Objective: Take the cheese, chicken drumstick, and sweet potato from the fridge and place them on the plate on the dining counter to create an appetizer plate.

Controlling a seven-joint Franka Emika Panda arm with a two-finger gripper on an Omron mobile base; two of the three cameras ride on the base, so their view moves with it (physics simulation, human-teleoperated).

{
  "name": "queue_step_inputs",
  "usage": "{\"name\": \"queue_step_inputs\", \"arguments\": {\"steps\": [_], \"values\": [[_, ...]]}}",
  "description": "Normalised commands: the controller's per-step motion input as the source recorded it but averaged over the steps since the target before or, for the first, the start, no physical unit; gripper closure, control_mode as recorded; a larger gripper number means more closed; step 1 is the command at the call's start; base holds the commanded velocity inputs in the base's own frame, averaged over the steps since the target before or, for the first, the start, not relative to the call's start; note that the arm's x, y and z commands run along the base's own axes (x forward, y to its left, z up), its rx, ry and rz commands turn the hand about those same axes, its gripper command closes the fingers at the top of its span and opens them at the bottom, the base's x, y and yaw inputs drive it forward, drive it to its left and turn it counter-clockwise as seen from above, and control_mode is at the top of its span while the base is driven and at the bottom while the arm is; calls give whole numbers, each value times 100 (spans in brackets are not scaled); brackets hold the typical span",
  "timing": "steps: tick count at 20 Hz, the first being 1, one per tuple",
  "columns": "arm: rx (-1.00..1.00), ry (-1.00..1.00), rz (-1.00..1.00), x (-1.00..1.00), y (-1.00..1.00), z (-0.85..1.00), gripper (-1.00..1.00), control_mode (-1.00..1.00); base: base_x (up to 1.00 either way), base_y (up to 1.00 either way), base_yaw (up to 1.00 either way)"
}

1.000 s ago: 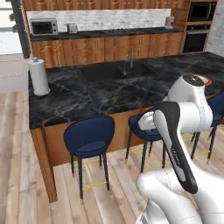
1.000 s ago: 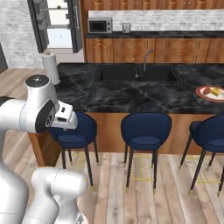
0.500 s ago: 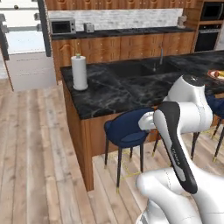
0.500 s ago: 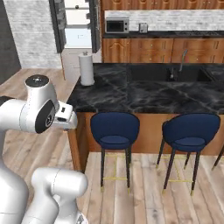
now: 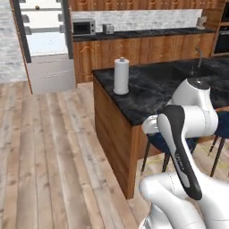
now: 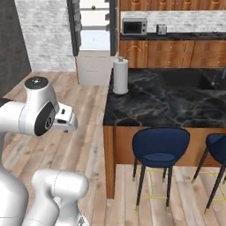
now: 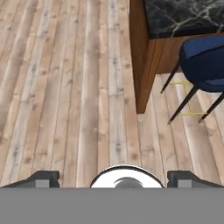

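Wooden floor [image 7: 65, 87] ahead, fridge [image 6: 93, 39] far off; tool [image 7: 113, 178] spread wide, empty. Risk: clipping worktop [image 5: 134, 96] corner or stool [image 6: 161, 143] while driving.

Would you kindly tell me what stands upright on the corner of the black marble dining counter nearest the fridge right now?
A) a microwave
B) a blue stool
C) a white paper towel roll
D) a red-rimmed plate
C: a white paper towel roll stands upright near the corner of the dining counter, seen also in the right base view, while the microwave sits on the far wall counter.
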Motion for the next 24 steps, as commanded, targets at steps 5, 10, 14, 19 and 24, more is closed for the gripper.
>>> {"name": "queue_step_inputs", "arguments": {"steps": [5, 10, 14, 19, 24], "values": [[0, 0, 0, 0, 0, 0, -100, 100, 100, 100, 0], [0, 0, 0, 0, 0, 0, -100, 100, 100, 100, 0], [0, 0, 0, 0, 0, 0, -100, 100, 100, 98, 0], [0, 0, 0, 0, 0, 0, -100, 100, 100, 25, -6], [0, 0, 0, 0, 0, 0, -100, 100, 100, -3, -8]]}}
